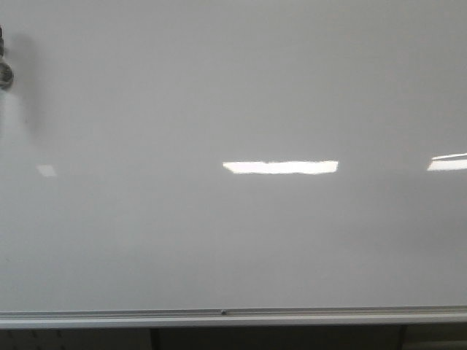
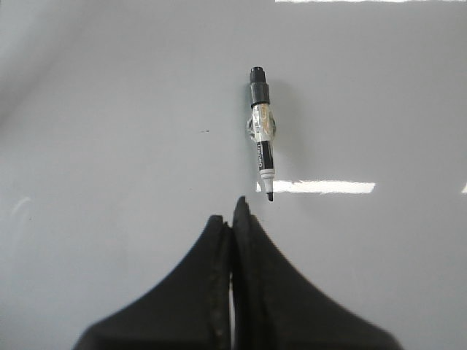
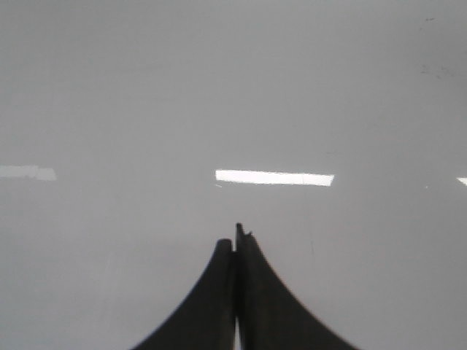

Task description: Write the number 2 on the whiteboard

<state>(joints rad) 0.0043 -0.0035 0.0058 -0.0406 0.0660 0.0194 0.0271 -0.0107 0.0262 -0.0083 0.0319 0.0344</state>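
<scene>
Left wrist view shows the left arm's black two-finger gripper [image 2: 232,219] nearest the camera, its jaws pressed together with nothing between them. Just beyond the fingertips, a little off to one side and not touching them, lies a slim marker pen [image 2: 261,131] with a clear and black barrel; its cap is off and the dark writing tip points back toward the gripper. A small clear clip or mount sits around the middle of the barrel, though its form is hard to make out. The pen rests against the large glossy white-grey whiteboard [image 2: 109,146], which fills the rest of that view and carries a bright bar of reflected light.

Right wrist view shows the right arm's black gripper [image 3: 236,240] likewise closed and holding nothing, facing bare board surface with another light reflection farther off.

From the front view, the silver aluminium frame edge [image 1: 219,315] runs along the near bottom, and the board rises behind it. A small dark object at the far left edge is too cut off to identify. No written digit 2 is visible on the board in any view.
</scene>
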